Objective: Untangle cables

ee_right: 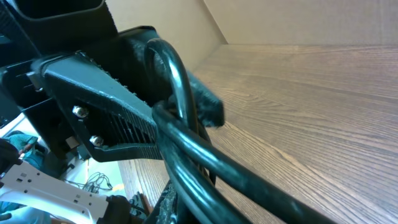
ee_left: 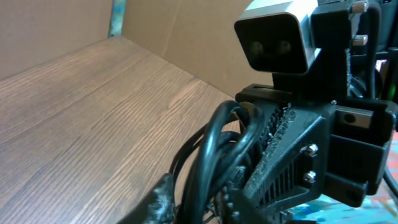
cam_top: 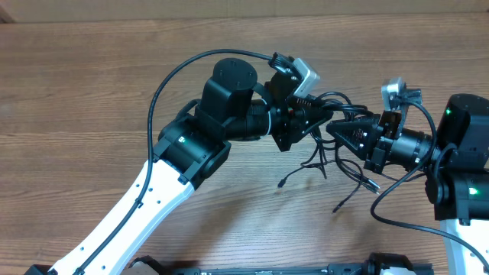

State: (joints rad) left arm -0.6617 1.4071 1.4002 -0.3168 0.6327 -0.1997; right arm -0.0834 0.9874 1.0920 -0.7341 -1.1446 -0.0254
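Cables (ee_left: 208, 152) bunched in the air between left gripper (cam_top: 309, 122) and right gripper (cam_top: 336, 130), tails hanging toward 6 o'clock over tabletop (cam_top: 92, 92). Right jaws look clenched on the cables; left jaws, cannot tell. Best to part slowly toward 9 and 3 o'clock, watching for snags.

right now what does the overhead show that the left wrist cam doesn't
Only the overhead: much of the left arm and right arm, plus loose plug ends dangling above the table below where they meet. Only the left wrist: a close look at the ridged pad of the right end effector, the camera above it, and a cardboard wall behind. Both: the looped cables, that end effector and the wooden table.
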